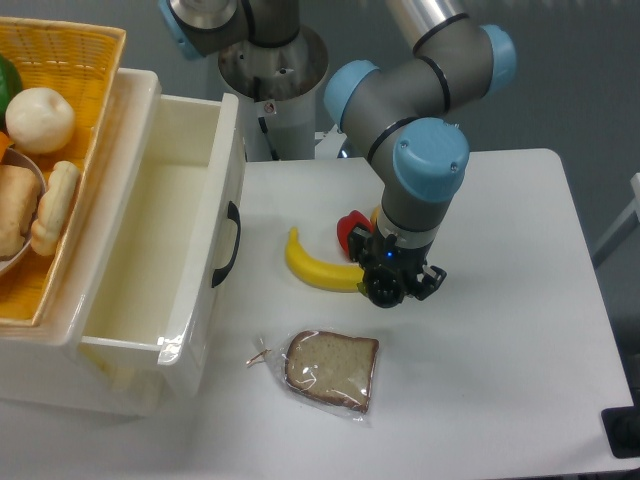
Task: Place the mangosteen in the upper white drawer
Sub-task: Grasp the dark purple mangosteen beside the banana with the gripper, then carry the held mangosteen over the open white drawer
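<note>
The upper white drawer [222, 180] stands pulled open at the left, with its black handle [230, 245] facing the table; its inside looks bare. My gripper [398, 284] points down at the table just right of the banana, well above the surface. A dark round shape under the black gripper body may be the mangosteen, but I cannot make it out against the fingers. I cannot tell whether the jaws are open or shut.
A yellow banana [315, 270] and a red pepper [350, 228] lie right beside the gripper on its left. A bagged slice of bread [332, 370] lies in front. A yellow wicker basket [70, 50] with a pale round ball [40, 118] and bread rolls sits on top of the drawer unit.
</note>
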`<move>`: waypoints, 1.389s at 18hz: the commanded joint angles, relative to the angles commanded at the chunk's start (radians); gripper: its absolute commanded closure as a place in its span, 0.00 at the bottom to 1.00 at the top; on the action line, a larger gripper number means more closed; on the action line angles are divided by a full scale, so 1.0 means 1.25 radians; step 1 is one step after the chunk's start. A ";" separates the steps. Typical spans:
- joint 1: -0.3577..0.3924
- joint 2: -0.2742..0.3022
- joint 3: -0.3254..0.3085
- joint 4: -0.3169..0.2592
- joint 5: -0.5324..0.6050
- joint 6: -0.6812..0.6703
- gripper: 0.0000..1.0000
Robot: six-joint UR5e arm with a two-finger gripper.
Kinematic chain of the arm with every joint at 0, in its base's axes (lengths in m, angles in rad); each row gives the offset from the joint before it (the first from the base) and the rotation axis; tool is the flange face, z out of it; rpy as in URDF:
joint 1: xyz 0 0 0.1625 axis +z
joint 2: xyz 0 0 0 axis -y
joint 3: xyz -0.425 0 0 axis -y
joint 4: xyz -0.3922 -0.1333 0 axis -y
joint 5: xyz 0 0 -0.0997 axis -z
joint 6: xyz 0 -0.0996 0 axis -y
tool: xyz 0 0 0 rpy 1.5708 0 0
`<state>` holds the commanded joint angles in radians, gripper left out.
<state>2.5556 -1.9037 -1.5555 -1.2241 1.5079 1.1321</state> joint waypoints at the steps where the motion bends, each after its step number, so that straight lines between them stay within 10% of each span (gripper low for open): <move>1: -0.002 0.007 -0.006 0.001 -0.001 -0.001 0.81; 25: -0.063 0.280 -0.008 -0.115 -0.285 -0.447 0.77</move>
<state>2.4775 -1.5541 -1.5661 -1.3683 1.1520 0.5738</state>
